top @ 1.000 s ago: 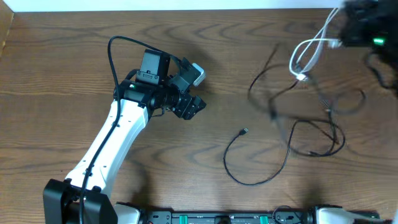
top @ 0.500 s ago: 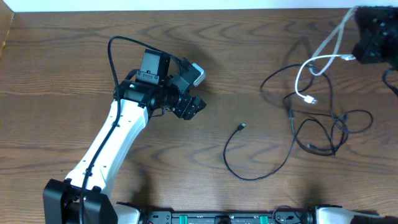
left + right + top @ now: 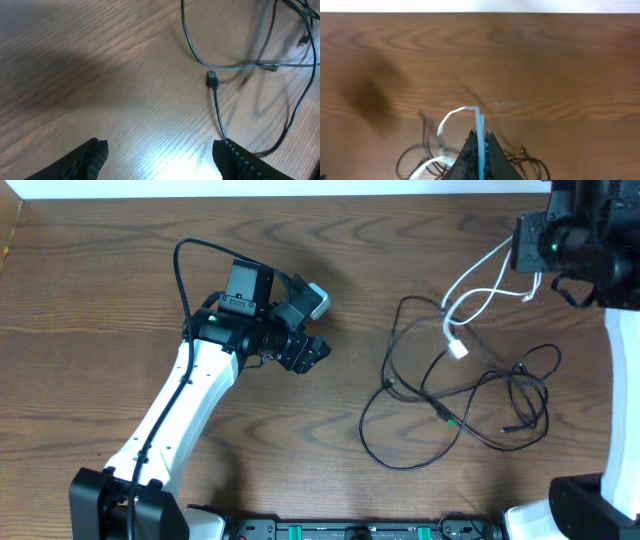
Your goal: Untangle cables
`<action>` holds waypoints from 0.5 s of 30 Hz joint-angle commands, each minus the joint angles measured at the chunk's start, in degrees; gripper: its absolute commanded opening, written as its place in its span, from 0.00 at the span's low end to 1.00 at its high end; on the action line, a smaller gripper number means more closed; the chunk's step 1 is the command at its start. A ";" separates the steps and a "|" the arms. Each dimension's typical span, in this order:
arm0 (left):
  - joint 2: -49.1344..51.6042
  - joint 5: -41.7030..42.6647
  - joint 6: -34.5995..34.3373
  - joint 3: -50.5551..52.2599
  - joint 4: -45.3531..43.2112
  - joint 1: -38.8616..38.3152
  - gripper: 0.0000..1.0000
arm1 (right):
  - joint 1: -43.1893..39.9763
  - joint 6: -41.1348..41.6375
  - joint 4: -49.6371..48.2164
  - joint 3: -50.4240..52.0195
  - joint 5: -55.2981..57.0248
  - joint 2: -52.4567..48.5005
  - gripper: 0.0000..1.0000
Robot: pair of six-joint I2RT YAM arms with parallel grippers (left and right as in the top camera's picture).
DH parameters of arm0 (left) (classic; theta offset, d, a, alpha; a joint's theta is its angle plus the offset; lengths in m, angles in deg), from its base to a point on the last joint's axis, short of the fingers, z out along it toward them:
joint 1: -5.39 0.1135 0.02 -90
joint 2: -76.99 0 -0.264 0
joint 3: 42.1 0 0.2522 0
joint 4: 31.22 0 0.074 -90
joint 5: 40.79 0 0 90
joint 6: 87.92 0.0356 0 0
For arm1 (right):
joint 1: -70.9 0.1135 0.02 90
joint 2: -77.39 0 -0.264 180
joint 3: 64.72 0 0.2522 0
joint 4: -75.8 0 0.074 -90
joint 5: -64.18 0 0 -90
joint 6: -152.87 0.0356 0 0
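Observation:
At the back right, my right gripper [image 3: 528, 258] is shut on the white cable [image 3: 480, 272]. That cable hangs in loops down to its white plug [image 3: 457, 348]. In the right wrist view the white cable [image 3: 479, 120] runs straight up between the shut gripper [image 3: 480, 135]. The black cables [image 3: 444, 413] lie tangled on the wood below and left of it, also seen as dark loops [image 3: 415, 155]. My left gripper [image 3: 312, 352] is open above bare wood left of the tangle. A black plug [image 3: 212, 79] lies ahead of that open gripper [image 3: 160, 160], its cord passing the right finger [image 3: 235, 160].
The brown wooden table [image 3: 100, 260] runs to a white strip along its far edge. My left arm [image 3: 170, 420] stretches from the front left. A rail with green fittings [image 3: 350, 530] lines the front edge.
My right gripper has moved left with the white cable. The black tangle has been dragged left with it, and now lies over the free black plug. The left arm has not moved.

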 commanded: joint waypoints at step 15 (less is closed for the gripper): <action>0.02 -0.55 0.33 0.35 -0.35 -0.17 0.73 | 2.29 -9.88 -3.76 -0.61 -10.08 4.35 0.07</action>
